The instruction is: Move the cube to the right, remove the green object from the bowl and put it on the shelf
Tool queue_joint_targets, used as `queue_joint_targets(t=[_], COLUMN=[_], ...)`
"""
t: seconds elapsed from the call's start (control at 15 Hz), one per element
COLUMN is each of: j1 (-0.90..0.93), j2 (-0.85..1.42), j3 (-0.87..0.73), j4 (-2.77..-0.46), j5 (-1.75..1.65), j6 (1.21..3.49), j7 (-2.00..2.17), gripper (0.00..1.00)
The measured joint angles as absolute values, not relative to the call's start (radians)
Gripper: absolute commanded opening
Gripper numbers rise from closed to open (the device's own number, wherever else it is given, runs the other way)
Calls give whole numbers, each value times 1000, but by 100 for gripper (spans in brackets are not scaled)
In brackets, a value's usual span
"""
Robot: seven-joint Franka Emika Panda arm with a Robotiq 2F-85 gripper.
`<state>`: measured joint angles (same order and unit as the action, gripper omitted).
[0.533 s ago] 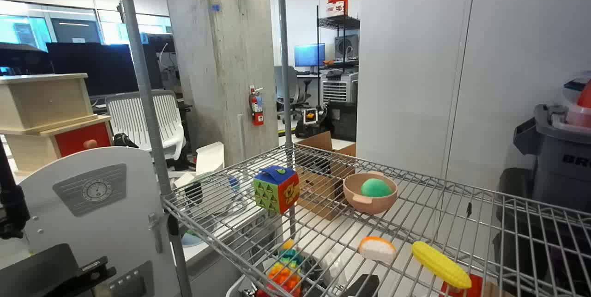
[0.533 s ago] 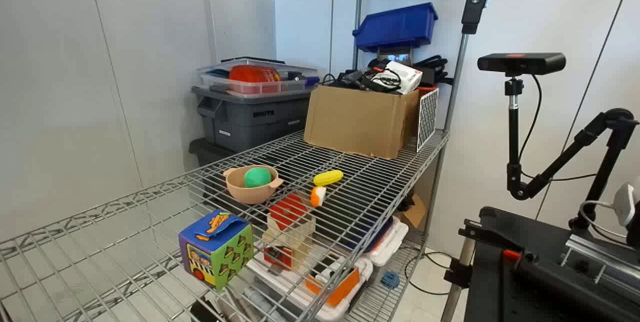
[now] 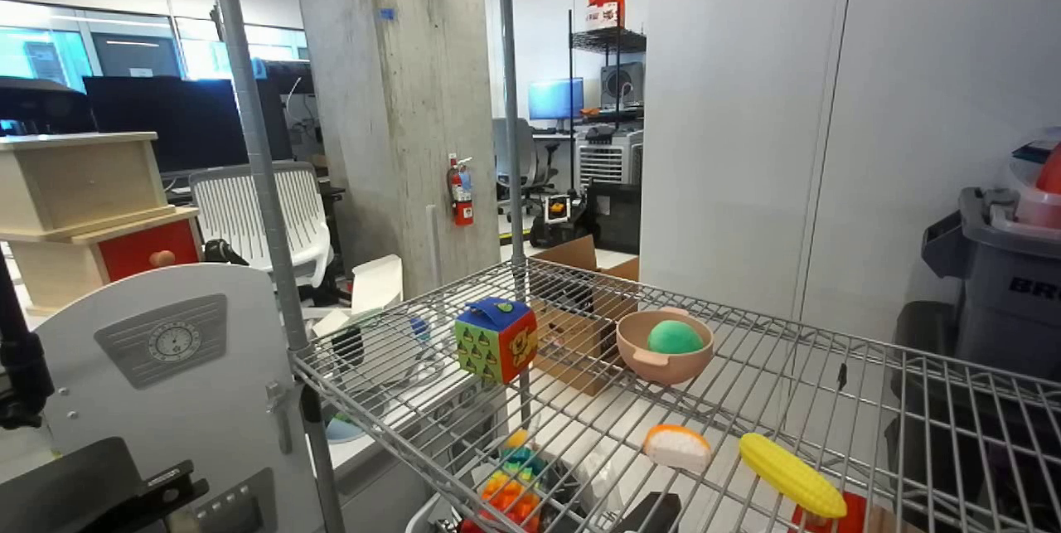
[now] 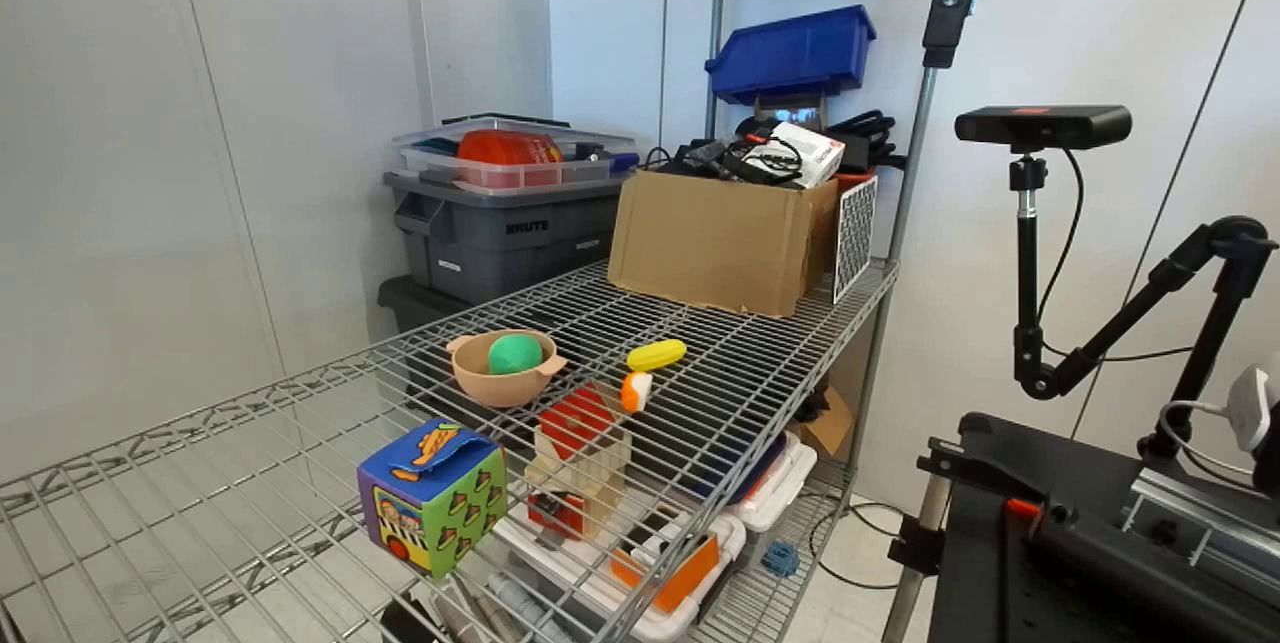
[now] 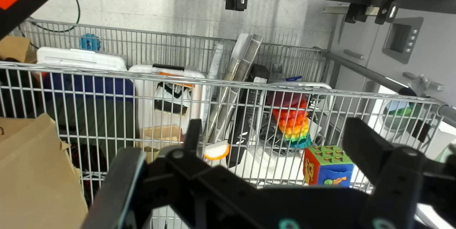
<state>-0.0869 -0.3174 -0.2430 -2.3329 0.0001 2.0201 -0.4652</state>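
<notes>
The cube [image 3: 497, 340] is resting on the shelf [image 4: 750, 343], inward from its end edge, and is looking soft and light; opposite side faces are offering the best hold. The gripper [image 5: 275, 135] is hanging spread, pinching nothing. The bowl [image 4: 495, 391] is sitting near the long edge by the wall [image 4: 320, 143], looking easy to tip. Inside it, the green ball [image 3: 674, 337] is looking springy and ready to roll, its bare upper sides inviting a gentle squeeze.
</notes>
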Motion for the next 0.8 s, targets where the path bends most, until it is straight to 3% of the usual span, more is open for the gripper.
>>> queue_joint_targets(t=[0.33, 0.8], j1=[-80, 19], j2=[-265, 24], j3=[-171, 18], j4=[-2376, -2387], j5=[-12, -144], j6=[2074, 2414], j7=[-432, -106], gripper=[100, 100])
